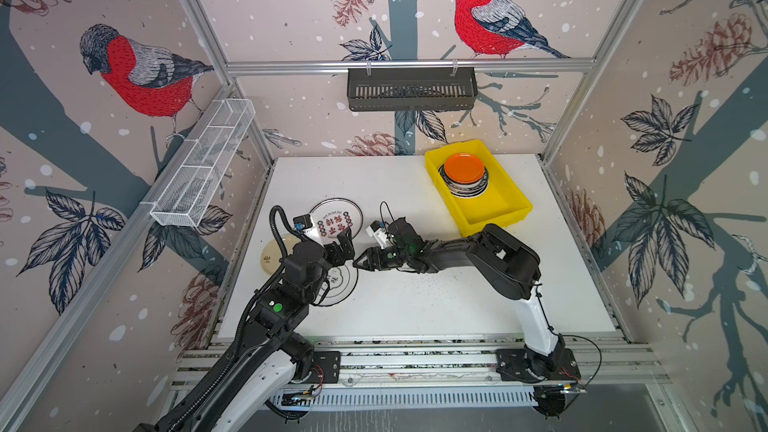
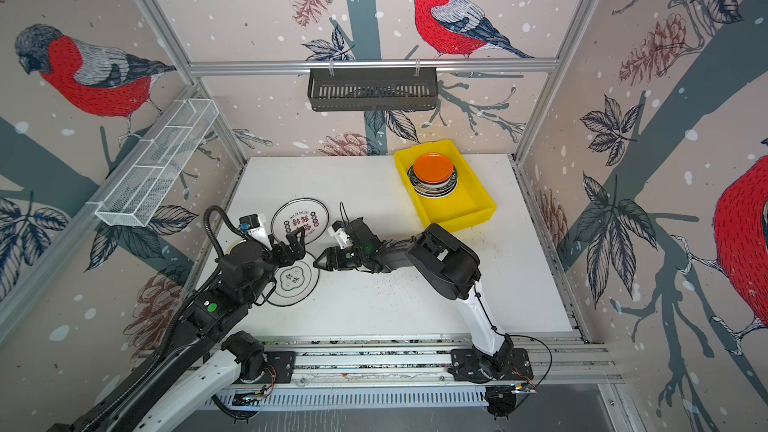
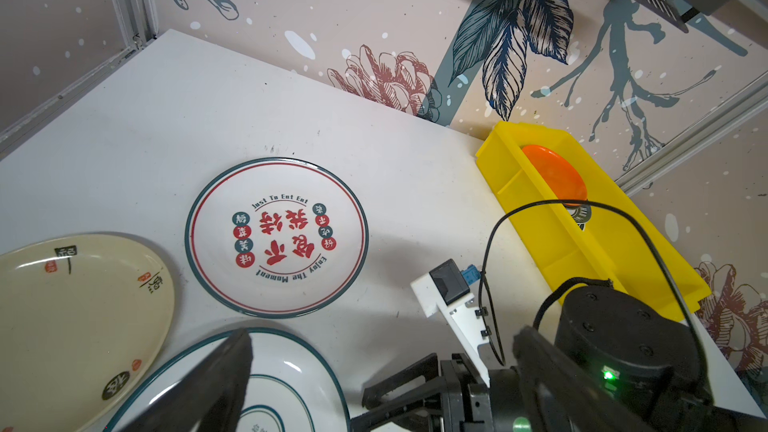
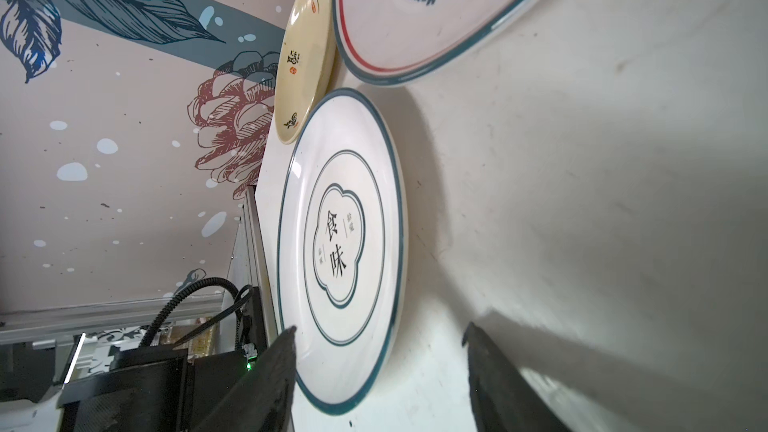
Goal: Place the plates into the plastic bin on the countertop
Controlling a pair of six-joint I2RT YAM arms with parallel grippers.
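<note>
Three plates lie on the left of the white countertop (image 1: 436, 305): a red-lettered plate (image 1: 336, 218), a cream plate (image 1: 270, 253) and a white teal-rimmed plate (image 1: 343, 284). My right gripper (image 1: 356, 263) reaches left across the middle. In the right wrist view it (image 4: 379, 328) is open, jaws straddling the near rim of the teal-rimmed plate (image 4: 340, 222), one finger over it, the other over the table. My left gripper (image 1: 341, 244) hovers open above that plate's far edge (image 3: 291, 376). The yellow plastic bin (image 1: 498, 209) at the back right holds a plate stack topped by an orange plate (image 1: 464, 168).
A black slatted basket (image 1: 411, 89) hangs on the back wall. A white wire mesh basket (image 1: 203, 164) is fixed to the left rail. Aluminium rails (image 1: 415, 359) run along the front edge, where both arm bases sit.
</note>
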